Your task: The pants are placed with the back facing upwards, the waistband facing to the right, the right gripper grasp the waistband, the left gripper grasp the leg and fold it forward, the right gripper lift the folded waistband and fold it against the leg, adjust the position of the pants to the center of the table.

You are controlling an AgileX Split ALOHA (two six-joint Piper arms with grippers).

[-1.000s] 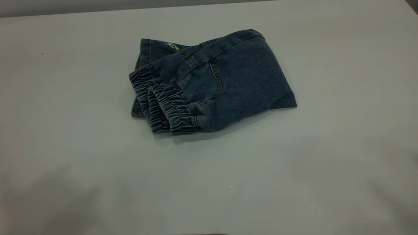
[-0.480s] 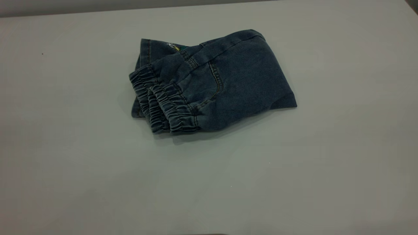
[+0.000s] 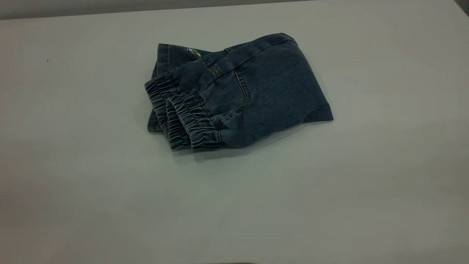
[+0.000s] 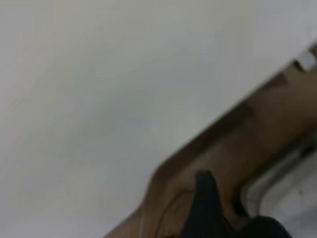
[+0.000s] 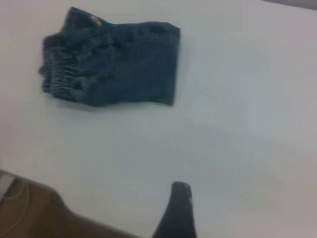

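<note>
pants [image 3: 238, 91] folded in a bundle, slightly far of table [image 3: 329, 205] centre | waistband [image 3: 183, 117] topmost | both tools clear of pants, left spread, right spread/closed: cannot tell | risk: centring nudge drags top layer, fold opens

Pants [image 3: 253, 99]: washed blue denim cloth, matt; waistband [image 3: 181, 119] gathered, ribbed elastic. Table [image 3: 110, 201]: smooth, matt pale-grey top, wood-look edge
</note>
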